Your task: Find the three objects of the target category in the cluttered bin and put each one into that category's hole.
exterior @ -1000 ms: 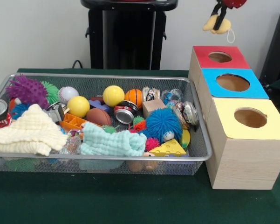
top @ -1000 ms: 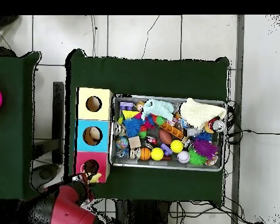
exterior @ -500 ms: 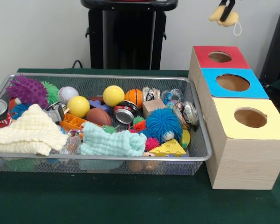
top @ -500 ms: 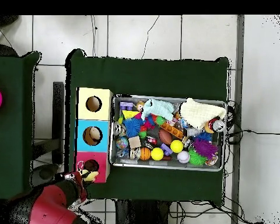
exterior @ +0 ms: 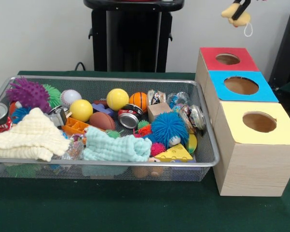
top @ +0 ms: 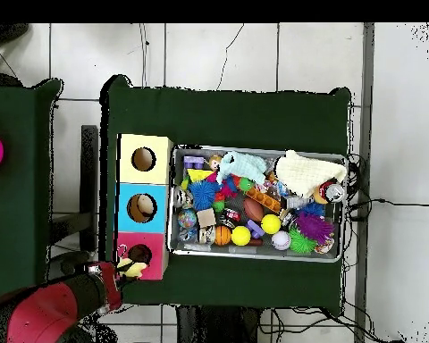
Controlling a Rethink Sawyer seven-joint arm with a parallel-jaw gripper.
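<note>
The arm has risen a little since a second ago, keeping the claw (top: 120, 271) and its plush toy (exterior: 237, 13) over the red box (exterior: 227, 59). The claw is clenched on the toy, whose yellow feet dangle beneath it. The red hole (top: 139, 253) lies just beside the claw; the wire bin (exterior: 205, 145) sits well apart on the green surface (exterior: 135, 208).

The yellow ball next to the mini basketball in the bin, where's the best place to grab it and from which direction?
Probably straight down from above, fingers closing across the widest part of the yellow ball. Its top is exposed, with the mini basketball close on one side and the bin's mesh wall behind, so the roomiest gaps suit the fingers best.
</note>
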